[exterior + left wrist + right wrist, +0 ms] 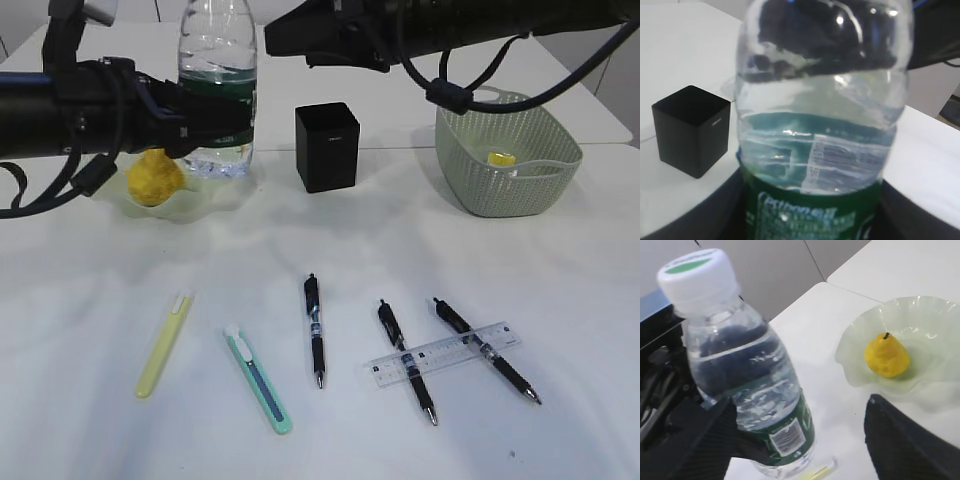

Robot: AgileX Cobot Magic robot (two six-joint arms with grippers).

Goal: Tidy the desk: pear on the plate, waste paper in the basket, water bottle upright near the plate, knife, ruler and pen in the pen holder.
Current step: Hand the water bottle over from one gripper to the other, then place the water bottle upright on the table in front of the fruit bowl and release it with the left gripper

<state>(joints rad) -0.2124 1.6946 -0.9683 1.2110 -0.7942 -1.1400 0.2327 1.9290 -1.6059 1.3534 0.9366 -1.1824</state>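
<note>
Risk sits mostly with the bottle (217, 85): it is held upright in the air, well above the bench, and the left gripper (205, 125) is clamped around its green label band. If that gripper lets go while the base is not flat on the bench (90, 330), or drags sideways as it leaves, the bottle could tip onto the plate and knock the pear (153, 179), which lies in the plate. In the left wrist view the bottle (822, 125) fills the frame, with the holder (690, 130) well apart on the left. The right gripper (800, 440) hangs with its jaws spread wide, one finger pressed close against the bottle's (747, 375) side and the other clear of it, towards the plate (860, 345) and pear (886, 356); whether it touches the bottle I cannot tell. A squeeze from both grippers at once could twist the bottle. The basket (505, 160) at the far right holds a yellow scrap (500, 158). Along the near edge lie three pens (315, 328), the ruler (443, 354) lying across two of them, and two knives (258, 378), none yet in the holder (326, 145).
</note>
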